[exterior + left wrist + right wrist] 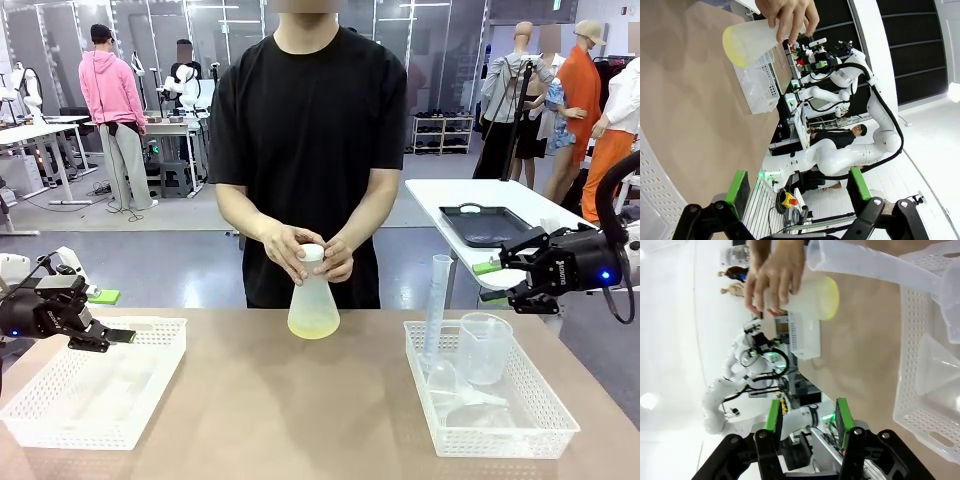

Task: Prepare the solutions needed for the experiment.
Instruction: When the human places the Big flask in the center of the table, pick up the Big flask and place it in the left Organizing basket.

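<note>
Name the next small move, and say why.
Probably lower the right gripper toward the cylinder in the right basket. The gripper hangs open near it, while the person's hands hold the flask with the yellow solution mid-table.

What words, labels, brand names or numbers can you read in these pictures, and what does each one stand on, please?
On the right gripper: white lettering on the black body, too blurred to read.
On the flask, the beaker and the measuring cylinder: no marks clear enough to read.
Nothing is legible, so there is no text to quote.
</note>
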Robot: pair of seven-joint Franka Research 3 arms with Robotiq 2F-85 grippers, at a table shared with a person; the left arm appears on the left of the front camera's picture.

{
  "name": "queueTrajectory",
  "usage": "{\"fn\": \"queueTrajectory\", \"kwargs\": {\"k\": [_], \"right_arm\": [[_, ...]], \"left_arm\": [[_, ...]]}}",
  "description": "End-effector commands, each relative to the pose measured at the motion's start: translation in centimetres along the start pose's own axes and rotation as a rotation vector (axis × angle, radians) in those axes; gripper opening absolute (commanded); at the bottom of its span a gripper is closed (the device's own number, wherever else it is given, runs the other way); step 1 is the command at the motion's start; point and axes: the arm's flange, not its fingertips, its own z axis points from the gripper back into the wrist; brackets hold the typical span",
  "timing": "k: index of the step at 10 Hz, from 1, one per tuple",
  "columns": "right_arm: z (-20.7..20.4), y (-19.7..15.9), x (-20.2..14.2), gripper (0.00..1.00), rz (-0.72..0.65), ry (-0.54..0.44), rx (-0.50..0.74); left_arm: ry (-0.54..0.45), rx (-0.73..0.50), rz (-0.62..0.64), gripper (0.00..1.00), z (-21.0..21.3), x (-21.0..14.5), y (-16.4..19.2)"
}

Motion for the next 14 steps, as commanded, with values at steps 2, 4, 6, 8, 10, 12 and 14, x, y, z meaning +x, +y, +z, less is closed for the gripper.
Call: {"fn": "queueTrajectory", "kwargs": {"k": [2, 4, 6, 8, 10, 12, 14], "right_arm": [[-0.7, -1.1, 0.0, 0.55, -0.051, -0.002, 0.100], [-0.8, -1.5, 0.0, 0.55, -0.089, 0.031, 0.183], [-0.9, -1.8, 0.1, 0.55, -0.088, 0.042, 0.203], [-1.1, -1.8, 0.1, 0.55, -0.093, 0.044, 0.208], [-1.5, -1.7, 0.2, 0.55, -0.094, 0.039, 0.169], [-1.0, -2.0, -0.3, 0.55, -0.099, 0.047, 0.191], [-1.0, -2.0, -0.3, 0.55, -0.099, 0.047, 0.191]], "left_arm": [[-0.001, -0.001, -0.005, 1.00, 0.0, -0.1, -0.3], [-0.001, -0.001, -0.005, 1.00, 0.0, -0.1, -0.3], [-0.001, -0.001, -0.005, 1.00, 0.0, -0.1, -0.3], [-0.001, -0.001, -0.005, 1.00, 0.0, -0.1, -0.3], [-0.001, -0.001, -0.005, 1.00, 0.0, -0.1, -0.3], [-0.001, -0.001, -0.005, 1.00, 0.0, -0.1, -0.3], [-0.001, -0.001, -0.005, 1.00, 0.0, -0.1, -0.3]]}}
